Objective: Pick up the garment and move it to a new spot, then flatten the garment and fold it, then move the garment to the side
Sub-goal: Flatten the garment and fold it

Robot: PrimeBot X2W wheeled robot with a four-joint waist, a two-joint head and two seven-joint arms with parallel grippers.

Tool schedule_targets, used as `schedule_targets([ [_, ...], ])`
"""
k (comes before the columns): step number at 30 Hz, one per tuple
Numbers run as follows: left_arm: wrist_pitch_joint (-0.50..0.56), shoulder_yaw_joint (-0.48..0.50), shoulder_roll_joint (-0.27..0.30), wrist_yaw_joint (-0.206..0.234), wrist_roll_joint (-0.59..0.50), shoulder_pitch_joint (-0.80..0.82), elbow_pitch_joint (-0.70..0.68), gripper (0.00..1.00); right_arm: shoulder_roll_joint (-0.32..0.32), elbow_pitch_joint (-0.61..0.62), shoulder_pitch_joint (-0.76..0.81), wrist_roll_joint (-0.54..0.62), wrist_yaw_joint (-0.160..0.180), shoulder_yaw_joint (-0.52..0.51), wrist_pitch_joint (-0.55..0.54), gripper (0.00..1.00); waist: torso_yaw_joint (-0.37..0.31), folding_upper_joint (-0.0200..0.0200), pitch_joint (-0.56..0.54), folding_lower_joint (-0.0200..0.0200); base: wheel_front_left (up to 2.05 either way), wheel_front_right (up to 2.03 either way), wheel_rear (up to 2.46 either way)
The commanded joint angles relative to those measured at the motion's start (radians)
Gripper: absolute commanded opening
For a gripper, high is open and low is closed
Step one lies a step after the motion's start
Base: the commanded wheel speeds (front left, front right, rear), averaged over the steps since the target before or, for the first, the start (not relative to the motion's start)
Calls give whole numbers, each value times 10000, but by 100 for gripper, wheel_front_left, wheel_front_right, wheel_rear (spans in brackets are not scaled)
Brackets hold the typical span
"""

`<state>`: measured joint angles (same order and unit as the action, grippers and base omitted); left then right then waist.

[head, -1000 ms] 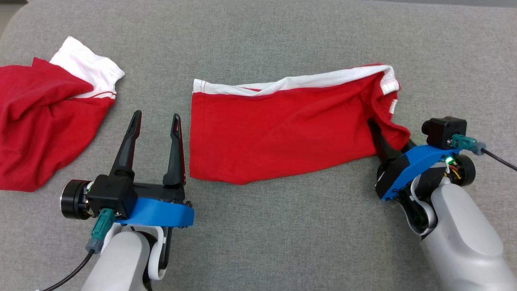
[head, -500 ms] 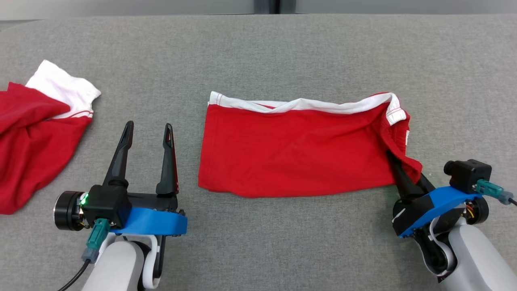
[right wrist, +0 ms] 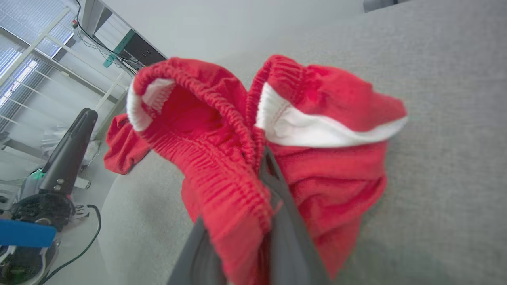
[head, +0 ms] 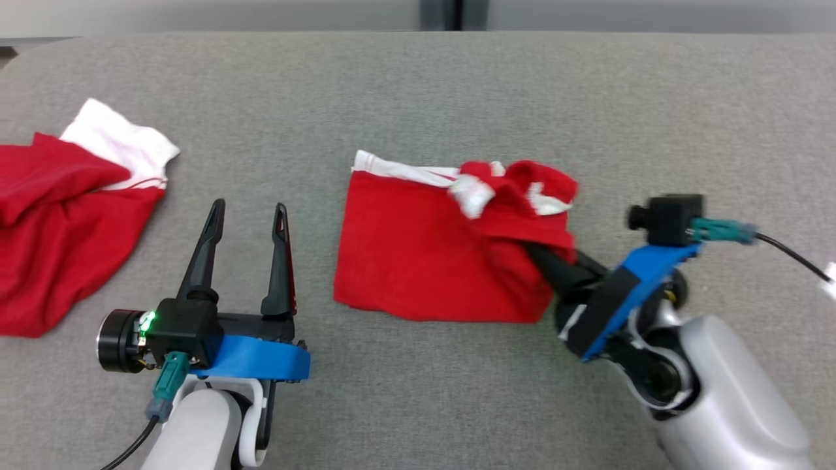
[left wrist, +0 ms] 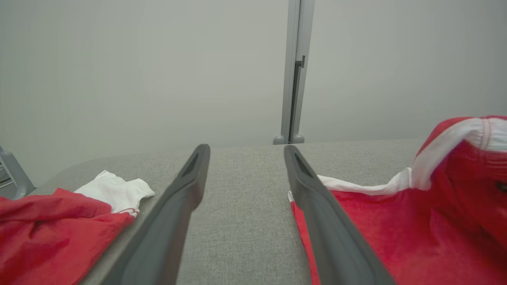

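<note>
Red shorts (head: pixel 424 261) with white trim lie partly flat on the gray tabletop (head: pixel 457 98). Their elastic waistband end is raised and bunched, pinched in the right end effector (head: pixel 545 256).

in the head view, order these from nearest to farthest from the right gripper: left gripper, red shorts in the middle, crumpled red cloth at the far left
1. red shorts, middle of the table, pinched by the right gripper.
2. left gripper, lower left, fingers open.
3. crumpled red cloth, far left edge.
</note>
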<state>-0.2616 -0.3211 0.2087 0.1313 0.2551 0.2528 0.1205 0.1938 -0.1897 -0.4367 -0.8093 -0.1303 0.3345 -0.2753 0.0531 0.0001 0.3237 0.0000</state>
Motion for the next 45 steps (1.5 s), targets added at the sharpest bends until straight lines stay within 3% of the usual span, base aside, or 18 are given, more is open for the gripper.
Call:
schedule_targets([
  [1, -45, -13, -76, 16, -4, 211, 21, 100, -189, -92, -289, -117, -7, 219, -213, 0, 208, -1, 73, 0, 0, 0, 0],
  [5, -45, -92, -199, -46, -24, 281, 80, 100, -665, -669, -825, -298, -8, 568, -359, 0, 566, -1, 195, 0, 0, 0, 0],
  [9, -45, -159, -401, -147, -61, 436, 152, 100, -1089, -1677, -1489, 176, -8, 430, 854, 0, 920, -1, 368, 0, 0, 0, 0],
  [17, -45, -133, -631, -260, -169, 543, 258, 100, -1402, -3100, -2078, 404, -8, 1193, 1694, 0, 1086, -1, 511, 0, 0, 0, 0],
  [19, -45, -120, -682, -304, -210, 592, 277, 100, -1416, -3337, -2225, 345, -8, 1404, 1907, 15, 1101, -1, 542, 0, 0, 0, 0],
  [20, -45, -119, -714, -321, -217, 607, 286, 100, -1428, -3445, -2291, 351, -8, 1562, 1990, 38, 1109, -1, 549, 0, 0, 0, 0],
  [22, -45, -108, -753, -347, -260, 627, 306, 100, -1427, -3610, -2403, 274, -8, 1819, 2212, 100, 1115, -1, 569, 0, 0, 0, 0],
  [34, -45, 113, -966, -491, -381, 569, 353, 100, -1125, -3638, -2898, 1450, -7, 4075, 4362, 100, 995, -1, 575, 0, 0, 0, 0],
  [45, -45, 413, -963, -519, -545, 180, 438, 100, -408, -2790, -2394, 2000, -7, 4580, 5145, 100, 484, -1, 145, 0, 0, 0, 0],
])
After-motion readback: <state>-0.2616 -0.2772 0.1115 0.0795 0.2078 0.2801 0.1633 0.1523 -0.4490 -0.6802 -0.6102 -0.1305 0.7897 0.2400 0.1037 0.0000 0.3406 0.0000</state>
